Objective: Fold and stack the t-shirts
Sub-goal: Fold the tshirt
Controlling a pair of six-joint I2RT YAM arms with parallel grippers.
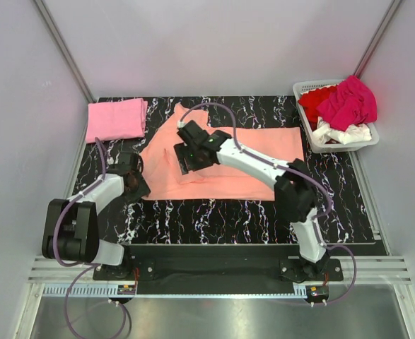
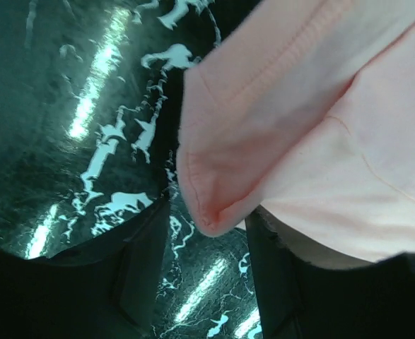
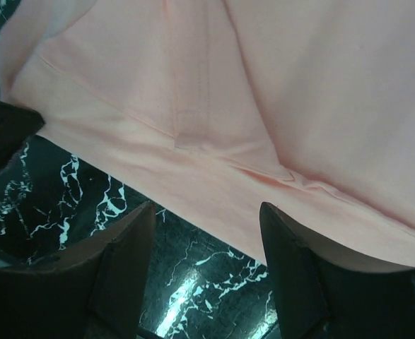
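The salmon-orange t-shirt (image 1: pixel 228 159) lies spread flat in the middle of the black marbled table (image 1: pixel 264 219). The left gripper (image 2: pixel 208 219) sits at the shirt's left edge, its 2 fingers (image 2: pixel 143 268) spread apart, with a rolled corner of fabric hanging between them, unpinched. The right gripper (image 3: pixel 207 212) hovers over the shirt by a hem edge, jaws likewise released and grasping nothing. A light pink t-shirt (image 1: pixel 117 119) rests folded at the table's far left corner. A red shirt (image 1: pixel 313 99), a magenta shirt (image 1: pixel 348 102) and a white shirt (image 1: pixel 341 133) are heaped in the white basket (image 1: pixel 307 86) at the far right
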